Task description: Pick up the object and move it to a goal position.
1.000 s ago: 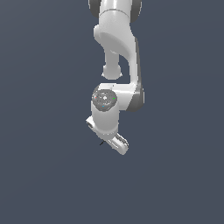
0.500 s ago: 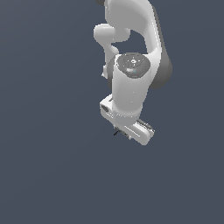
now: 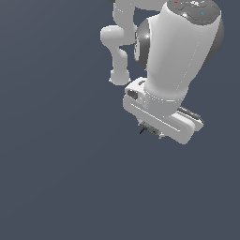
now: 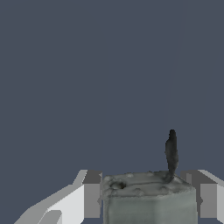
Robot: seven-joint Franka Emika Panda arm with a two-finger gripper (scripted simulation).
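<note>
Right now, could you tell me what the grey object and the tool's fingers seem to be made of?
The grey object looks like dull, mottled metal or cast plastic, its top uneven and blotchy; its thin black tip looks matte, perhaps rubber or plastic. The tool has fingers that look like smooth, flat-faced white plastic or painted metal. A render leaves this open.

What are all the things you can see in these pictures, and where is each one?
Object: one, grey blocky piece with a thin black tip, held between the two gripper fingers; in the exterior view only a small bit peeks from under the hand.
Background: plain dark blue-grey, all around; no goal marker shows.
Gripper: one, white and grey fingers on each side of the object, shut on it.
Robot arm: one, white with dark joints, upper right of the exterior view.
</note>
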